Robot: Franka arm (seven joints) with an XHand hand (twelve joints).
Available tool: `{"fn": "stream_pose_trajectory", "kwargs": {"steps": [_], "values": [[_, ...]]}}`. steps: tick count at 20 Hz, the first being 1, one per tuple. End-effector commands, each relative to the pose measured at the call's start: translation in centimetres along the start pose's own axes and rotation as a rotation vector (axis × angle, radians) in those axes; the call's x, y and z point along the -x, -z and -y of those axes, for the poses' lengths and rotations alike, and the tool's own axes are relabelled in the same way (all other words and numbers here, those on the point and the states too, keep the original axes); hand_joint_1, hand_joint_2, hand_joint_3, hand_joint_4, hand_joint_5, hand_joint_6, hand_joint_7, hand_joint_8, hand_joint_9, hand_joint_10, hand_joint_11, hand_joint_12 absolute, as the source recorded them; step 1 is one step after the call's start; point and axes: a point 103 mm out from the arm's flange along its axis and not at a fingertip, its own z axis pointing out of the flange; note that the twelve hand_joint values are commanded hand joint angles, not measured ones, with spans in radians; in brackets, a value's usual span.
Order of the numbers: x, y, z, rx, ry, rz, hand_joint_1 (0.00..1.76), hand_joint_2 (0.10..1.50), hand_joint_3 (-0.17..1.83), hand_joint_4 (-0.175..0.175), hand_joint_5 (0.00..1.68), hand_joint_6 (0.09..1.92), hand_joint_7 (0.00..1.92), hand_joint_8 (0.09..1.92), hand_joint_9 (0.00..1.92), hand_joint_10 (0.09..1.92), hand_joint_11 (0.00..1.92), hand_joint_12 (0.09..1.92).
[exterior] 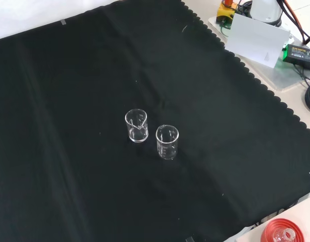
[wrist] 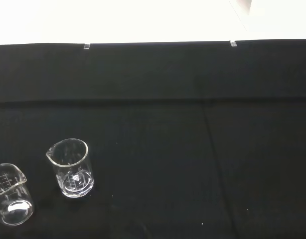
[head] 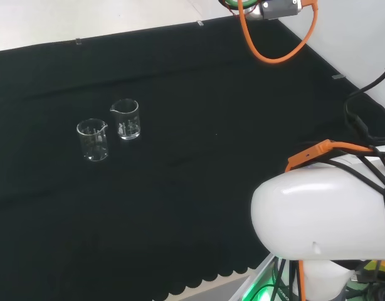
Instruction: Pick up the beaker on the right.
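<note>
Clearly we are at the reach: two clear beakers stand upright and look empty on the black cloth [head: 199, 207], close together but apart. In the head view the right beaker [head: 125, 119] sits a little farther off than the left beaker [head: 93, 139]. In the front view that same right beaker [exterior: 136, 125] appears left of and slightly beyond its neighbour [exterior: 167, 142]; the wrist view has it [wrist: 71, 167] beside the other [wrist: 8, 200]. We cannot tell how the hand is set, but neither beaker is in its grasp. The arm's white link [head: 324, 213] stands well apart from the glass. To do this well, we judge we should come down on the side away from the neighbour, keep clear of the narrow gap between them, and close around the wall below the rim, since thin glass may slip or tip.
</note>
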Motion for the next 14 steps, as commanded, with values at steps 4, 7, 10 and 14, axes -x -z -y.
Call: {"fn": "stream_pose_trajectory", "kwargs": {"steps": [4,7,10,14], "values": [[0.07,-0.01,0.07,0.01,-0.001,0.009,0.11,1.31,0.34,-0.028,0.22,0.24,0.07,0.55,0.14,0.7,0.0,1.07],[0.09,-0.03,0.08,0.01,-0.002,0.01,0.11,1.34,0.3,-0.028,0.23,0.21,0.07,0.55,0.14,0.7,0.0,1.07],[0.14,-0.1,0.02,0.003,-0.006,0.012,0.11,1.34,0.29,-0.029,0.23,0.2,0.07,0.54,0.14,0.7,0.0,1.07],[0.37,-0.3,-0.05,0.003,-0.008,0.012,0.11,1.34,0.28,-0.029,0.23,0.2,0.07,0.54,0.14,0.7,0.0,1.06]]}}
